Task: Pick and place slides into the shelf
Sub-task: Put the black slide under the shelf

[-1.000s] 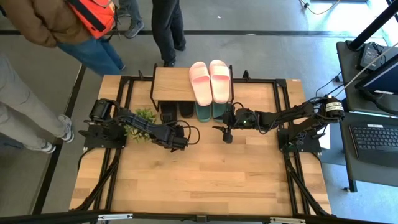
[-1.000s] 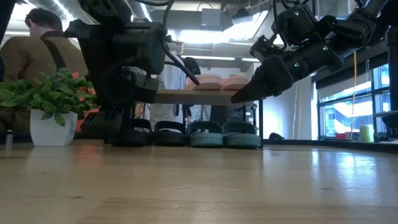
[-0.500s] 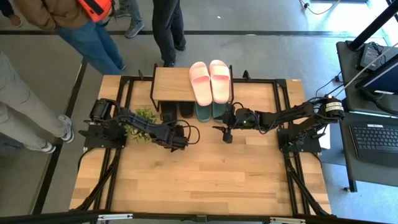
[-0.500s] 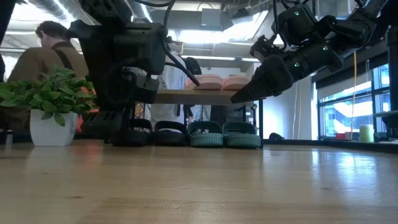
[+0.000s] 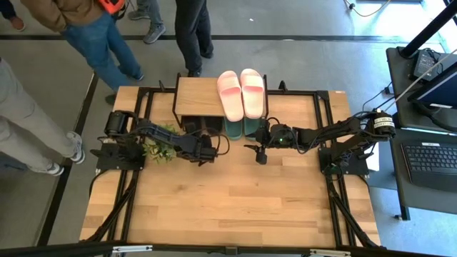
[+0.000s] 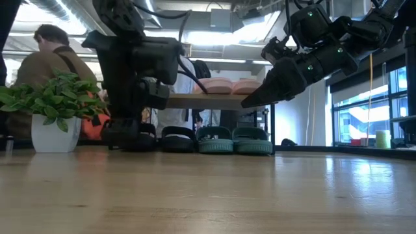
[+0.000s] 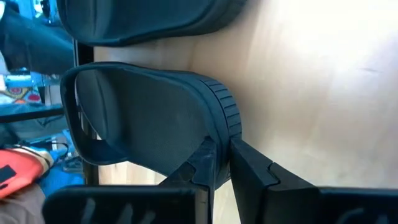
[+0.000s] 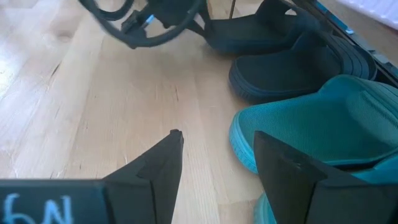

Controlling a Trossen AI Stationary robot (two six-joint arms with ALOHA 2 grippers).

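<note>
A low shelf (image 5: pixel 198 96) stands at the table's far edge with the pink slides (image 5: pixel 241 93) on its top board. Beneath it, on the table, rest the black slides (image 6: pixel 177 138) and the green slides (image 6: pixel 234 140), heels toward the near edge. My left gripper (image 7: pixel 221 149) is shut on a black slide (image 7: pixel 149 118); in the high view it (image 5: pixel 203 144) is just near of the black pair. My right gripper (image 8: pixel 214 140) hangs open above the table in front of the green slides (image 8: pixel 323 124), touching nothing. My left gripper pinches the black slide's heel rim (image 7: pixel 225 127) between its two fingers, one finger (image 7: pixel 204 163) over the footbed and the other (image 7: pixel 249 167) outside the ribbed back edge. The fingers slant down from the table's near side. The slide lies sole down on the table.
A potted plant (image 5: pixel 161 138) stands by the left arm, left of the shelf. People (image 5: pixel 93 36) stand beyond the far and left edges. The near half of the table (image 5: pixel 228 207) is bare wood.
My left gripper has moved toward the table's far edge, up to the black slides under the shelf. My right arm has kept still.
</note>
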